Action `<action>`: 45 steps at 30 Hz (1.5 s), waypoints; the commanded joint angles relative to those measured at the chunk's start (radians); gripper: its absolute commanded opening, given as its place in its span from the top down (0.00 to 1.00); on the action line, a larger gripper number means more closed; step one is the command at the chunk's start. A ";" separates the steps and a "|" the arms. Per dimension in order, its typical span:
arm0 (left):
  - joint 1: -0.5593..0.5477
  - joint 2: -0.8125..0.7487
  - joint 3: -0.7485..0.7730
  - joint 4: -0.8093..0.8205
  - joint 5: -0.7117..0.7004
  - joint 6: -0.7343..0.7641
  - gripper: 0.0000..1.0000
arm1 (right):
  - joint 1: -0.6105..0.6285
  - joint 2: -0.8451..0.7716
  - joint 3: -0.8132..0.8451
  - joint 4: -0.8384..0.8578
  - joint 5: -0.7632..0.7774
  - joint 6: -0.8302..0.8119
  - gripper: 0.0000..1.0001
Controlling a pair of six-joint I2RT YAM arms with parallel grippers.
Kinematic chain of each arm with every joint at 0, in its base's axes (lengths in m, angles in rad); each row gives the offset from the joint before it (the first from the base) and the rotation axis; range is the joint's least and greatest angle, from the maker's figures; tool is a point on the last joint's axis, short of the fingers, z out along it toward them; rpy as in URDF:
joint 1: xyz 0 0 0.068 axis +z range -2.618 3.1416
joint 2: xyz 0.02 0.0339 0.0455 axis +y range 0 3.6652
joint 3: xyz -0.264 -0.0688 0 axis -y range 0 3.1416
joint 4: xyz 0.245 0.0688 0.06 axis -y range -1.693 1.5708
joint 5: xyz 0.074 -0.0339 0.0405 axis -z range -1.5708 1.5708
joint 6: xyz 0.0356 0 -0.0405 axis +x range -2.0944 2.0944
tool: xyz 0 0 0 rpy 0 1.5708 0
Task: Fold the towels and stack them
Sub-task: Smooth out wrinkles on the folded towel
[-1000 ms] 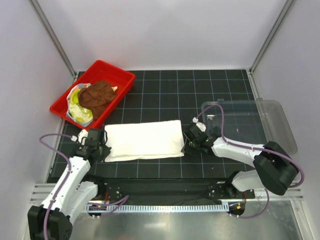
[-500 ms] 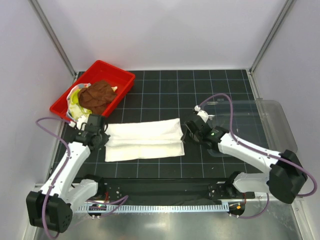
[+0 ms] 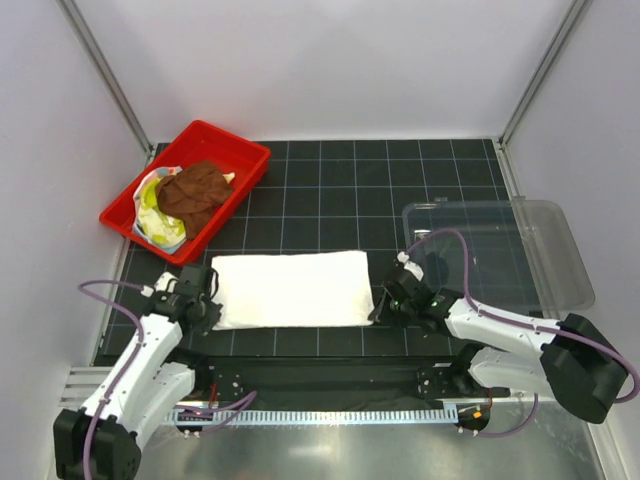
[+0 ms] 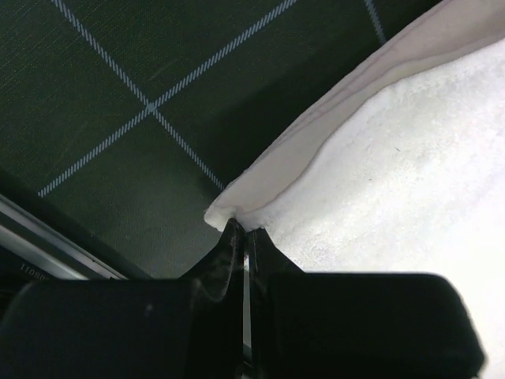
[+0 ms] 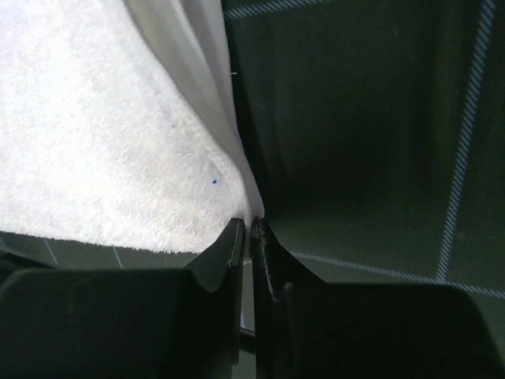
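Note:
A large white towel lies folded as a flat rectangle on the black grid mat. My left gripper is shut on its near left corner. At the near right corner my right gripper is likewise shut on the cloth. Both wrist views show the thin towel edge pinched between the dark fingers. A brown towel sits crumpled on a yellow-green one in the red tray.
The red tray stands at the back left of the mat. A clear plastic bin lies at the right, just behind my right arm. Purple cables loop from both arms.
Both grippers carried the towel's held edge toward the near side, laying the folded layer down flat over the lower one. The towel now lies smooth, its near edge closer to the arms.

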 commanded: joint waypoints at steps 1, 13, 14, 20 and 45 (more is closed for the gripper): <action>-0.013 0.057 0.034 -0.014 -0.068 -0.045 1.00 | -0.001 0.026 -0.014 0.091 0.032 0.005 0.99; -0.033 0.168 0.406 -0.092 -0.290 0.170 0.55 | 0.000 -0.046 0.226 -0.234 0.033 -0.121 0.66; -0.033 0.171 0.411 0.005 -0.224 0.232 0.55 | 0.000 -0.043 0.242 -0.224 0.020 -0.139 0.66; -0.029 0.227 0.192 0.449 0.128 0.292 0.46 | -0.003 0.187 0.368 -0.001 -0.104 -0.320 0.66; 0.027 0.511 0.239 0.348 0.119 0.426 0.39 | -0.153 0.402 0.587 -0.219 -0.077 -0.512 0.28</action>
